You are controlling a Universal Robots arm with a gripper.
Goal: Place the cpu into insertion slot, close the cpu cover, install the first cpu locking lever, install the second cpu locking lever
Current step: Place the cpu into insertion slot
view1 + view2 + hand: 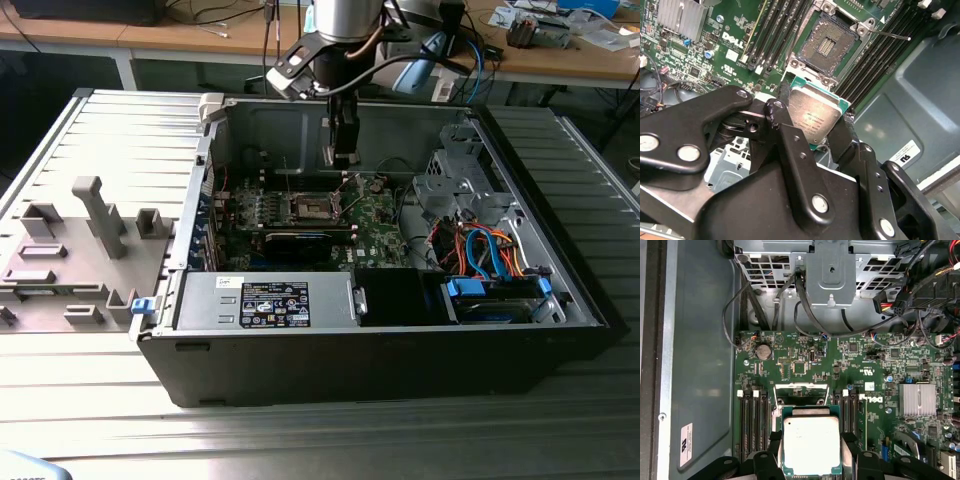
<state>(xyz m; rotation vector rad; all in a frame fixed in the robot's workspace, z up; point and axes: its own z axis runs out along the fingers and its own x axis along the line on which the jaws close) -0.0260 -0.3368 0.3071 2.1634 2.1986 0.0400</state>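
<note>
The hand [812,131] is closed on the cpu [816,114], gripping it by its edges above the green motherboard [865,360] and clear of the bare insertion slot [827,42]. For a clean seat, we judge the cpu must be level and square to the slot, then descend without sliding.

We see a matte black metal gripper [812,131] of flat linked bars pinned with round silver screws [820,202]. Above the gripper sits a shiny silver cylindrical wrist segment [345,15]; a black cable [418,66] loops beside the gripper.
</note>
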